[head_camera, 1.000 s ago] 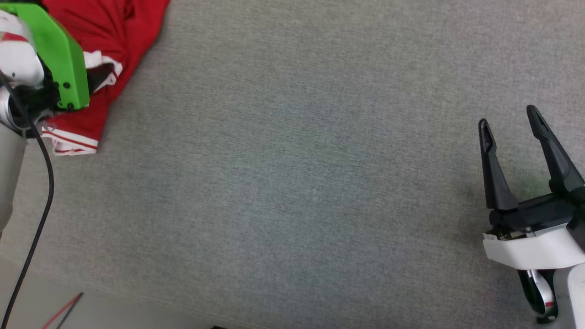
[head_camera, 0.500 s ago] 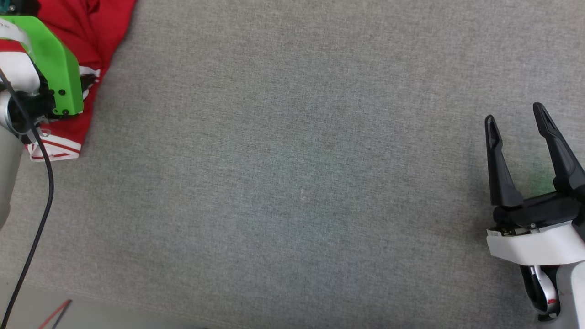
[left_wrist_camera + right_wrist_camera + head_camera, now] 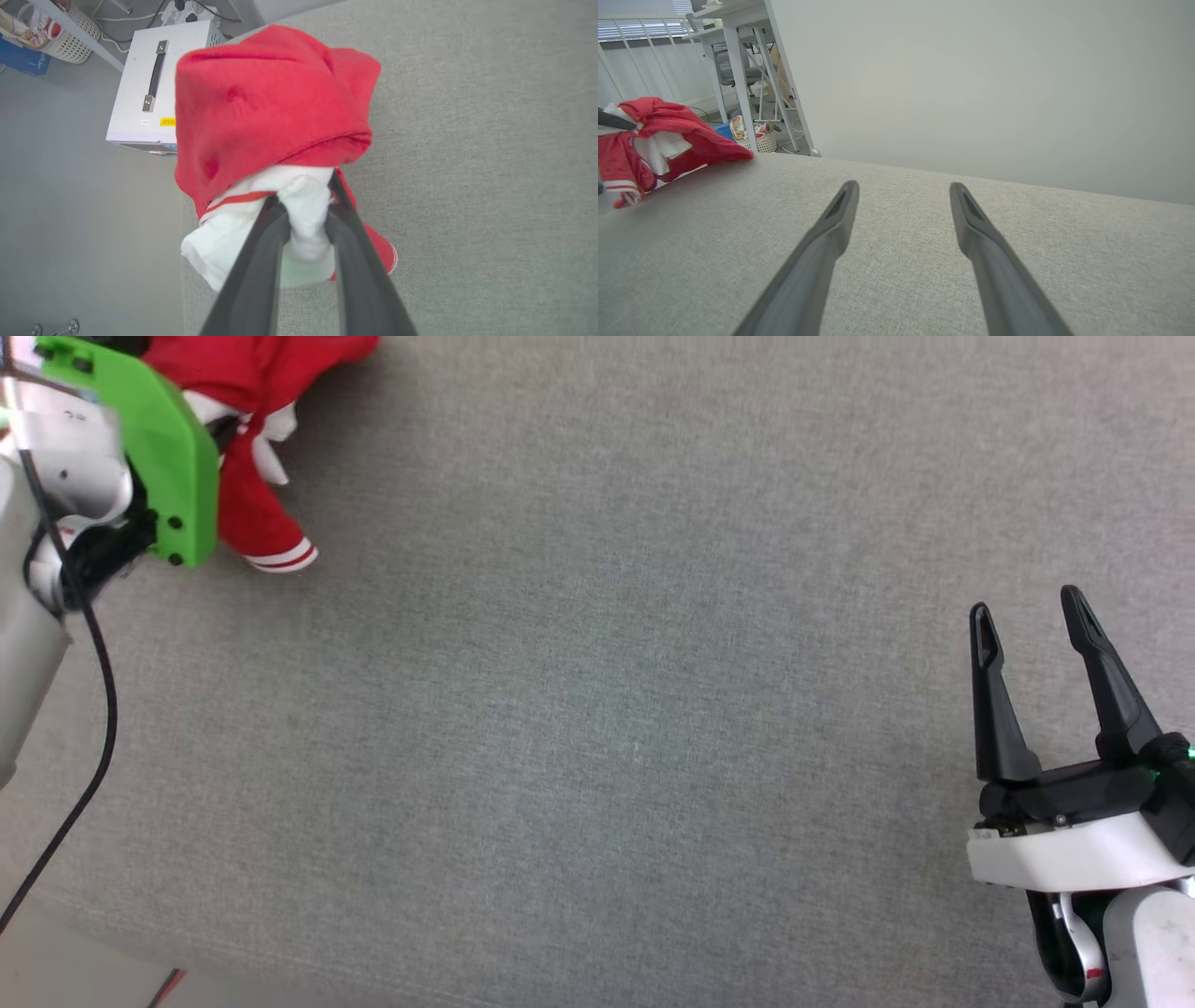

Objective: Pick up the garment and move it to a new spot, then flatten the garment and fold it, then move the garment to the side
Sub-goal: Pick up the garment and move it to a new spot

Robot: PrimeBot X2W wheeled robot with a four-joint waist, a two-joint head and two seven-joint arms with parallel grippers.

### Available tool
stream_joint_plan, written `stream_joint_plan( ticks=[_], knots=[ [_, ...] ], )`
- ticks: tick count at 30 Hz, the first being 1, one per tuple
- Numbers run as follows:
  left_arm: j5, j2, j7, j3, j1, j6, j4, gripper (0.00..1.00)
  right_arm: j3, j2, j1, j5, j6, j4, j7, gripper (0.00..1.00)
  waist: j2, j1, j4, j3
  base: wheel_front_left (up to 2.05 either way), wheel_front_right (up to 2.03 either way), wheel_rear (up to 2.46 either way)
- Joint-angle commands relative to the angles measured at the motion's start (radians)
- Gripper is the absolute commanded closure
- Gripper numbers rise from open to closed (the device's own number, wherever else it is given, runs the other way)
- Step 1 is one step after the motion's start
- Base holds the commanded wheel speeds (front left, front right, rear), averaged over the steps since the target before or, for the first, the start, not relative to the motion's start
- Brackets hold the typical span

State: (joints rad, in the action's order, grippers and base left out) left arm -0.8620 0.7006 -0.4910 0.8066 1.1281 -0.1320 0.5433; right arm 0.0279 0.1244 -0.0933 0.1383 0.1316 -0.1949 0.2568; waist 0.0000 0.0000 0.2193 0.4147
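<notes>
The left gripper pinches a wad of white sleeve between nearly closed fingers. The red jersey T-shirt is bunched beyond them at the far left corner of the grey fabric-covered table, partly over its left edge above a white case on the floor. Near the table's right edge, the right gripper stands with fingers spread wide, holding nothing.

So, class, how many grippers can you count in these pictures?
2. The left gripper, upper left in the head view, grips the garment; the right gripper, lower right, hangs open.
</notes>
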Motion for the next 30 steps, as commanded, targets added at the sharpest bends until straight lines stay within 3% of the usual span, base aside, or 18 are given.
stream_joint_plan(
  ticks=[1,6,13,23,30],
  knots=[
    [-0.001,0.004,0.013,0.019,0.036,0.001,-0.045,1.00,-0.006,-0.008,0.011,0.007,-0.001,0.002,0.005,0.00,0.0000,0.0000,-0.001,-0.079,0.00,0.00,0.00],
    [0.018,-0.014,0.022,0.101,0.083,0.001,-0.176,1.00,-0.014,-0.031,0.015,0.011,-0.001,0.005,0.005,0.00,0.0000,0.0000,-0.037,-0.116,0.00,0.00,0.00],
    [0.026,-0.108,0.023,0.210,0.157,0.001,-0.289,1.00,-0.021,-0.054,0.010,0.016,-0.001,0.008,0.005,0.00,0.0000,0.0000,-0.140,-0.128,0.00,0.00,0.00],
    [-0.004,-0.279,0.088,0.369,0.250,0.001,-0.324,1.00,-0.064,-0.071,0.020,0.023,-0.001,0.007,0.005,0.00,0.0000,0.0000,-0.269,-0.113,0.00,0.00,0.00],
    [-0.035,-0.330,0.098,0.462,0.171,0.001,-0.300,1.00,-0.082,-0.074,0.027,0.041,-0.001,0.004,0.005,0.00,0.0000,0.0000,-0.295,-0.104,0.00,0.00,0.00]
  ],
)
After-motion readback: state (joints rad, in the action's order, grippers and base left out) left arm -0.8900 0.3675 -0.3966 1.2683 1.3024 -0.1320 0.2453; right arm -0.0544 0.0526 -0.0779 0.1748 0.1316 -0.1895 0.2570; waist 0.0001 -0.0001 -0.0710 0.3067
